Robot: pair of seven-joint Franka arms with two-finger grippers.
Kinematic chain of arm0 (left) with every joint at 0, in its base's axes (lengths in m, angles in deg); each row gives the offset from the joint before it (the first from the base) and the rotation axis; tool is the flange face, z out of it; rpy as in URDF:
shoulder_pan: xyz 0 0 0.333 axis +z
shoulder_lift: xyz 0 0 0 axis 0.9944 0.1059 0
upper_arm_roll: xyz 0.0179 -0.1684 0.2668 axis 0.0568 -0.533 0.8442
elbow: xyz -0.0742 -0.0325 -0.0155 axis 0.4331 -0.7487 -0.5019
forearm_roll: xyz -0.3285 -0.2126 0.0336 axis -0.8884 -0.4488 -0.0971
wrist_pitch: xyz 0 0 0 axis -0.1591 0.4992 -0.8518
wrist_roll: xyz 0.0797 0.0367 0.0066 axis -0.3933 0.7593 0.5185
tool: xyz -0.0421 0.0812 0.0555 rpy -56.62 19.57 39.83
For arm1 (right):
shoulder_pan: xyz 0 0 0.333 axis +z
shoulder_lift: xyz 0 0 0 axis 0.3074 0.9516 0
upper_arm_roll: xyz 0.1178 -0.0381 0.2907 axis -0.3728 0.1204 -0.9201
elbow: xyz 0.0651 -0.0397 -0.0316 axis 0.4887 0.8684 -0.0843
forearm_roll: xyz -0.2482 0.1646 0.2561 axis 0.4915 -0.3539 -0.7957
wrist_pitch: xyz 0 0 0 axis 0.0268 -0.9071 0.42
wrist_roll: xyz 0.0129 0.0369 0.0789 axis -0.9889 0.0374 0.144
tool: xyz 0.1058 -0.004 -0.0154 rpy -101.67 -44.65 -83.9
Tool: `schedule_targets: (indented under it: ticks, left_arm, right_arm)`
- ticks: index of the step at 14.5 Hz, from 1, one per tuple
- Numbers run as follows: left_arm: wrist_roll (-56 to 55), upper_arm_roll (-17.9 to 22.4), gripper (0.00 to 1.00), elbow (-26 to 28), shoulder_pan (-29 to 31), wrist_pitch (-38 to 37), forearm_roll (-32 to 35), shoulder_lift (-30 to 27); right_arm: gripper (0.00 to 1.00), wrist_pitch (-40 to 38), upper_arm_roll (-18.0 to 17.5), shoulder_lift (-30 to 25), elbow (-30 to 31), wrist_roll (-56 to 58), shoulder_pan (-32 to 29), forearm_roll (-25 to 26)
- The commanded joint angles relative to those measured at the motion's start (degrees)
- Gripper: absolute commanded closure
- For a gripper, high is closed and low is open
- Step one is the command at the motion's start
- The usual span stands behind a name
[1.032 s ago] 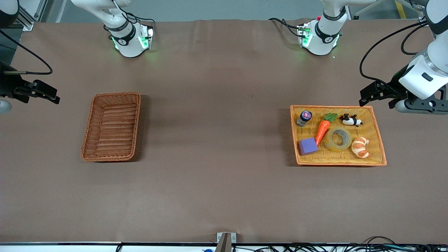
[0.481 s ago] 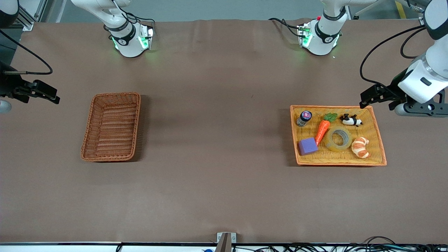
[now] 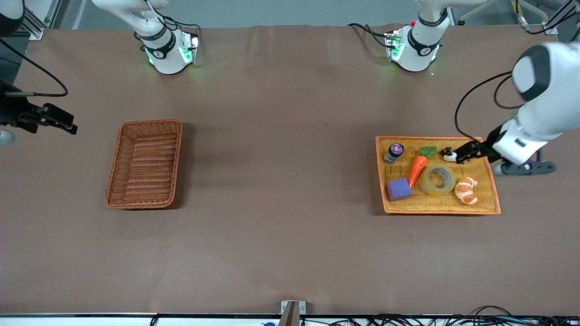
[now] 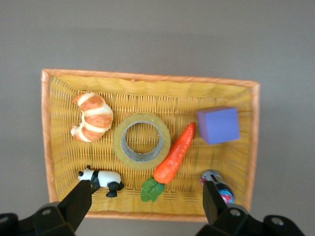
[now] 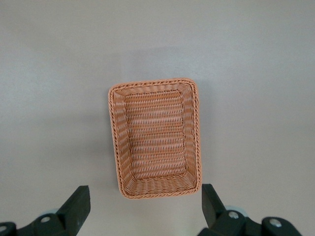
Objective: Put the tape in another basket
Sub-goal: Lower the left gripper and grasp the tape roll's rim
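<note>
The tape (image 3: pixel 425 181), a yellowish ring with a grey core, lies flat in the orange-yellow tray (image 3: pixel 493 183) between a carrot and a croissant. In the left wrist view the tape (image 4: pixel 119 143) is in the middle of the tray (image 4: pixel 147 77). My left gripper (image 3: pixel 466 151) hangs open over the tray's edge by the toy panda, holding nothing; its jaws (image 4: pixel 146 191) stand wide apart. The reddish-brown basket (image 3: pixel 147 167) stands with nothing in it toward the right arm's end. My right gripper (image 3: pixel 59 120) waits open over the table beside the basket (image 5: pixel 156 142), also seen as the right gripper (image 5: pixel 143 194).
Sharing the tray with the tape are a croissant (image 3: pixel 466 190), a carrot (image 3: pixel 417 168), a purple cube (image 3: pixel 398 189), a toy panda (image 3: pixel 451 156) and a small jar (image 3: pixel 393 152). Brown tabletop lies between the tray and the basket.
My left arm has swung in from beside the tray's corner, and its gripper now hangs over the tray by the panda. The right arm has not moved.
</note>
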Motion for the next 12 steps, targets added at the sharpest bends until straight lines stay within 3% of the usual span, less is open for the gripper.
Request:
schedule_targets:
  ticks: [1, 4, 7, 12]
  left_arm:
    - [1.1, 0.9, 0.0, 0.72, -0.28, 1.59, 0.88, 4.0]
    - [1.02, 0.9, 0.09, 0.54, -0.19, 3.07, 7.97, 8.92]
    - [1.1, 1.86, 0.18, 0.63, -0.02, 6.4, 8.52, 13.41]
    - [1.1, 1.95, 0.2, 0.98, 0.68, 13.26, 8.26, 18.24]
  right_arm:
    - [0.0, 0.04, -0.05, -0.88, 1.11, 0.46, -0.49, -0.78]
    - [0.0, 0.04, -0.05, -0.88, 1.11, 0.46, -0.49, -0.78]
    - [0.0, 0.04, -0.05, -0.88, 1.11, 0.46, -0.49, -0.78]
    - [0.0, 0.13, -0.05, -0.88, 1.46, 0.55, -0.49, -0.78]
